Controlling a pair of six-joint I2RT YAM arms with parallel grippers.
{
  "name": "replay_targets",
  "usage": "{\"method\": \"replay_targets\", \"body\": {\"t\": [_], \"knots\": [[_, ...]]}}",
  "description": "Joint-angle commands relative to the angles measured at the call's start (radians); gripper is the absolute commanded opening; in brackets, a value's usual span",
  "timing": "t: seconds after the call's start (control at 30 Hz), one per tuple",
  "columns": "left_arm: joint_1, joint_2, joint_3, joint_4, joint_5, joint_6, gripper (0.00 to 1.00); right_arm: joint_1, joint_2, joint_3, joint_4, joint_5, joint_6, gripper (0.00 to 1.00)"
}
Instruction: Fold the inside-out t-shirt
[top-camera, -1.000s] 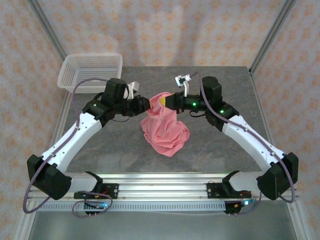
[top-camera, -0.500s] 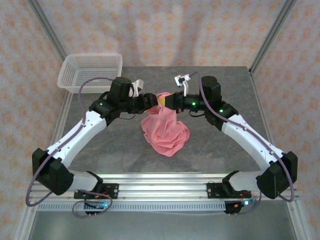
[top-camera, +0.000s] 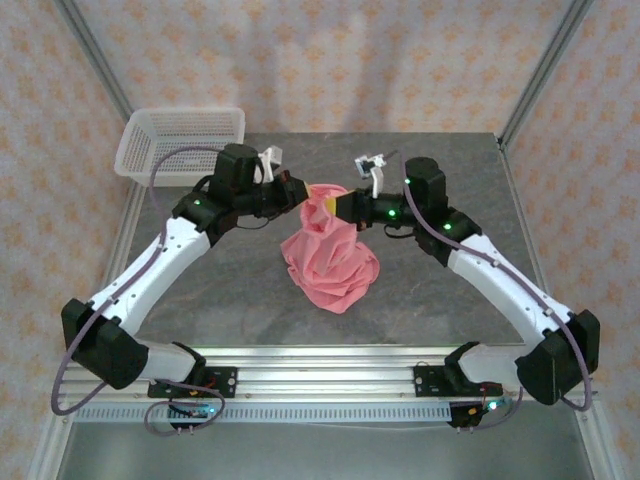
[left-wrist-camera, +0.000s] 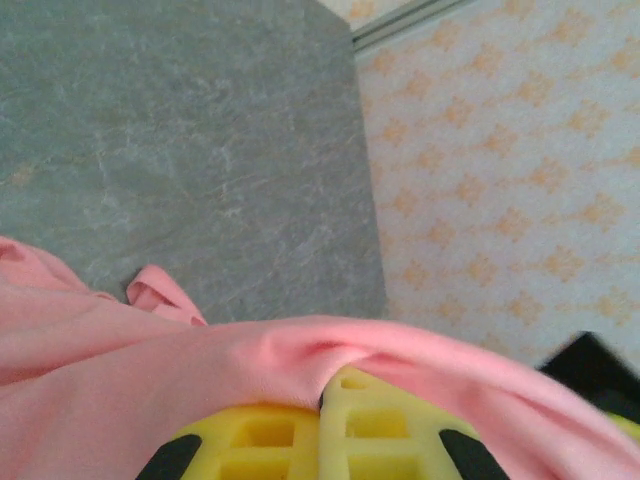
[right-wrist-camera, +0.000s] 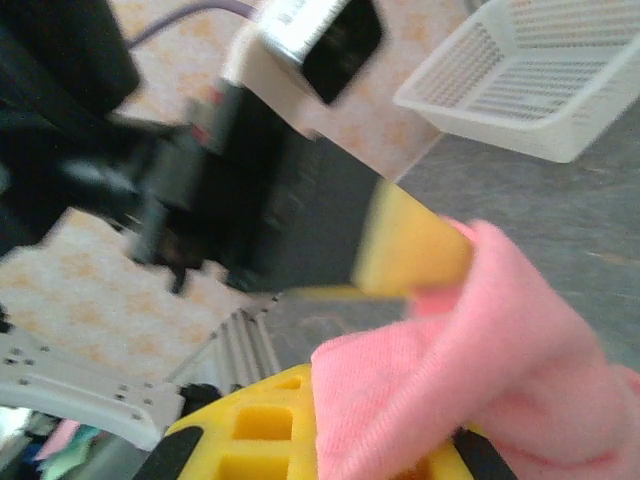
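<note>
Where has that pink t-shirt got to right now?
In the top view the t-shirt hangs bunched over the middle of the table, held at its top by the left gripper and right gripper, right of the white basket.

The t-shirt (top-camera: 330, 260) blocked the gap between left pincer (top-camera: 305, 192) and right pincer (top-camera: 336, 205). The basket (top-camera: 180, 140) stood behind the left, seemingly well apart; table (top-camera: 465, 165) behind the right lay open.

White mesh basket (top-camera: 182, 140) at far-left corner of grey table (top-camera: 220, 290)
</note>
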Motion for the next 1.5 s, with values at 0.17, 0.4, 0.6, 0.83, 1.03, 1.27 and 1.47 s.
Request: {"method": "replay_targets", "body": {"t": [0.17, 0.4, 0.6, 0.83, 1.03, 1.27, 1.47], "knots": [[0.025, -0.054, 0.252, -0.147, 0.102, 0.038, 0.00, -0.051, -0.089, -0.187, -0.172, 0.173, -0.253, 0.23], [0.018, -0.044, 0.252, -0.125, 0.114, 0.026, 0.00, 0.073, -0.191, -0.104, -0.162, 0.538, -0.383, 0.47], [0.014, -0.018, 0.262, -0.120, 0.120, 0.026, 0.00, 0.207, -0.131, 0.020, -0.060, 0.732, -0.534, 0.53], [0.008, -0.015, 0.272, -0.130, 0.131, 0.036, 0.00, 0.197, 0.062, 0.150, 0.028, 0.683, -0.597, 0.48], [0.008, -0.023, 0.285, -0.154, 0.113, 0.053, 0.00, 0.162, 0.196, 0.305, -0.178, 0.386, -0.625, 0.44], [0.033, 0.000, 0.331, -0.228, 0.077, 0.097, 0.00, 0.146, 0.195, 0.355, -0.263, 0.094, -0.502, 0.04], [0.075, 0.042, 0.332, -0.236, 0.080, 0.137, 0.00, 0.144, 0.128, 0.278, -0.025, -0.055, -0.155, 0.00]]}}
